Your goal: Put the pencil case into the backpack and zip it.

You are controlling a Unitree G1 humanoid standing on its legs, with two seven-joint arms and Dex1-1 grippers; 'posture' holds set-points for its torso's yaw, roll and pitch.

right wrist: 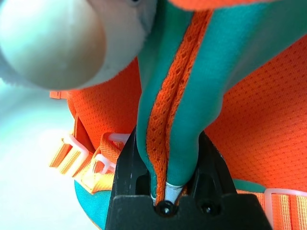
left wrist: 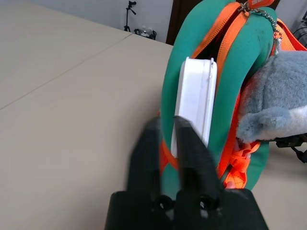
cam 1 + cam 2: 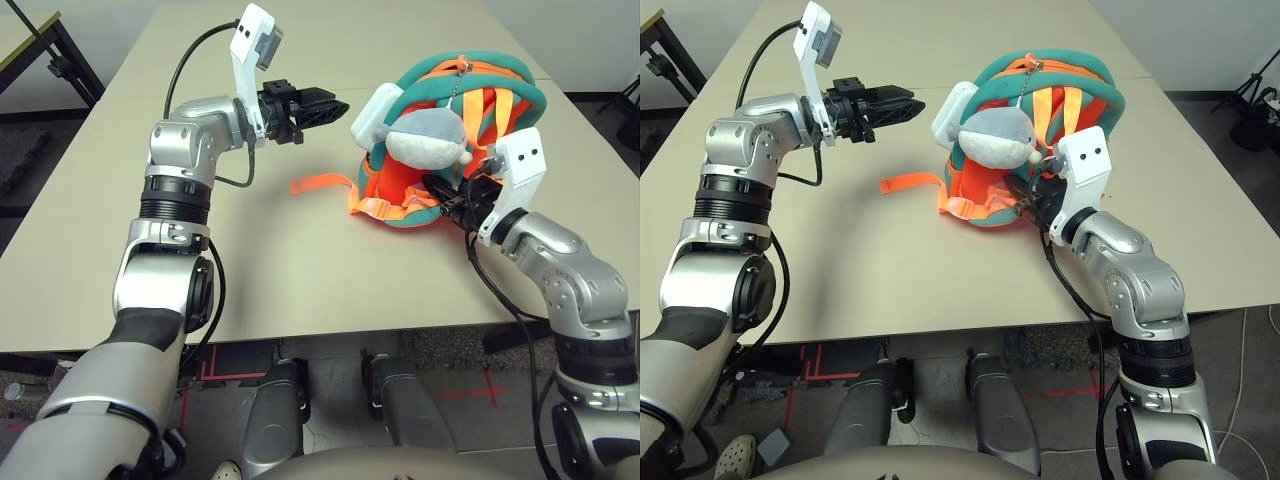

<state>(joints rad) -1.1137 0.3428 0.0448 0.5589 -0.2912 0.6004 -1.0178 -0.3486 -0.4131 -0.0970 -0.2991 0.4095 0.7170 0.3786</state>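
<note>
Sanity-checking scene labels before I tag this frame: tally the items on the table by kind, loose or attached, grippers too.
Backpack: 1
Pencil case, partly in the backpack's open zipper: 1
Plush whale, attached to the backpack: 1
Grippers: 2, left shut, right closed on the backpack's teal-and-orange edge
Total: 5

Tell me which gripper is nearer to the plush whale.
The right: its gripper grips the backpack just beside the whale; the left gripper hangs farther off, over the table.
</note>
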